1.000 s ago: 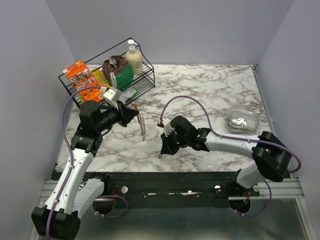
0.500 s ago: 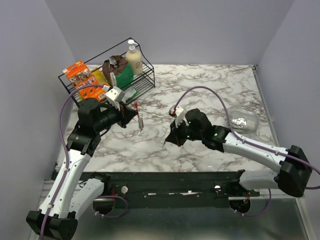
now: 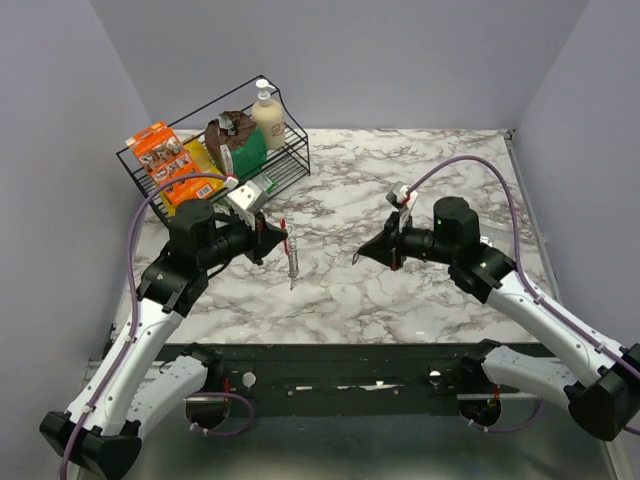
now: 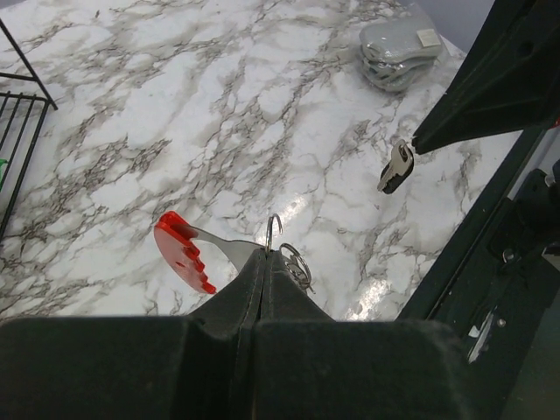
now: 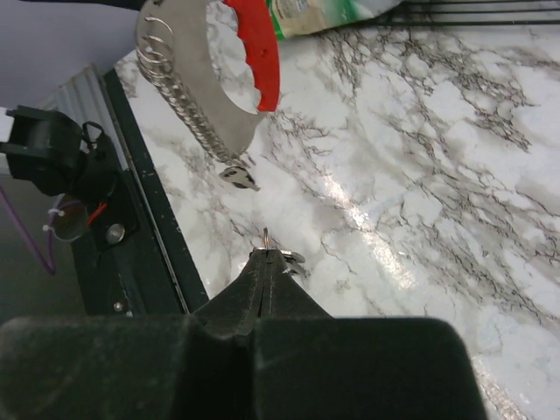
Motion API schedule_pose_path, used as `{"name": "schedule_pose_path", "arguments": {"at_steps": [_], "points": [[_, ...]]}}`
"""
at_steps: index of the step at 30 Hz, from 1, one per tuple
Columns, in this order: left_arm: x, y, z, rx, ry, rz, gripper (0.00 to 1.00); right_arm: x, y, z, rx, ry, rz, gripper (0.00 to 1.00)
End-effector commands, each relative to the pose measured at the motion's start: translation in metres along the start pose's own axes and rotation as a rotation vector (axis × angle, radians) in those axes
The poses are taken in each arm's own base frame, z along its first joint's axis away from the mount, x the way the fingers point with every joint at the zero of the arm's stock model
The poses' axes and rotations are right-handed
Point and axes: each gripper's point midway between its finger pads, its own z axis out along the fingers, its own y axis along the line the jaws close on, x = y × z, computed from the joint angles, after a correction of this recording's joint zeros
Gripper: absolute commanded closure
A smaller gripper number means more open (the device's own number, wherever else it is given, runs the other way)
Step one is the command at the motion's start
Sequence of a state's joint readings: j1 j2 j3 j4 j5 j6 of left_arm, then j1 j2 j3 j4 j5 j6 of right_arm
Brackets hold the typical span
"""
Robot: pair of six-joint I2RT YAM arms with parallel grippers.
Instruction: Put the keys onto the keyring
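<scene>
My left gripper (image 3: pixel 277 238) is shut on the keyring (image 3: pixel 289 252), which has a red curved clip and a silvery ribbed chain hanging down above the marble. In the left wrist view the jaws (image 4: pixel 265 255) pinch a metal ring beside the red clip (image 4: pixel 181 251). My right gripper (image 3: pixel 360 257) is shut on the keys (image 4: pixel 395 166) and holds them in the air right of the keyring. In the right wrist view the jaws (image 5: pixel 267 255) are closed on the keys (image 5: pixel 289 260). The keyring (image 5: pixel 197 105) hangs ahead, and a small key-like piece (image 5: pixel 238 178) shows at its lower end.
A black wire basket (image 3: pixel 292 160) with a soap bottle, packets and boxes stands at the back left. A grey foil pouch (image 4: pixel 398 48) lies at the right, mostly behind my right arm in the top view. The black front rail (image 3: pixel 350 352) borders the near edge.
My right gripper has lifted off the table with the keys and swung right and back. My left gripper has moved slightly right with the keyring.
</scene>
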State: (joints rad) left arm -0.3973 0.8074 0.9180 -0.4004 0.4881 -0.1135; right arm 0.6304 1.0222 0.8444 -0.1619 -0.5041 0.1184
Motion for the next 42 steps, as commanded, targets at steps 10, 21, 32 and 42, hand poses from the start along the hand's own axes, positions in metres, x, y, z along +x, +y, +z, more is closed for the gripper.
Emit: {"name": "schedule_pose_path", "arguments": {"at_steps": [10,21,32,42], "points": [[-0.013,-0.032,0.023,0.092,-0.044,0.010,1.00,-0.035,0.036,-0.029,-0.255,-0.082,-0.002,1.00],[-0.011,-0.045,0.033,0.137,-0.025,0.030,1.00,-0.041,0.028,-0.035,-0.255,-0.112,0.014,1.00],[-0.003,-0.052,0.046,0.145,0.011,0.049,1.00,-0.046,0.025,-0.036,-0.257,-0.116,0.010,1.00],[0.005,-0.058,0.058,0.128,0.068,0.115,1.00,-0.044,0.028,-0.033,-0.295,-0.095,0.024,1.00]]}}
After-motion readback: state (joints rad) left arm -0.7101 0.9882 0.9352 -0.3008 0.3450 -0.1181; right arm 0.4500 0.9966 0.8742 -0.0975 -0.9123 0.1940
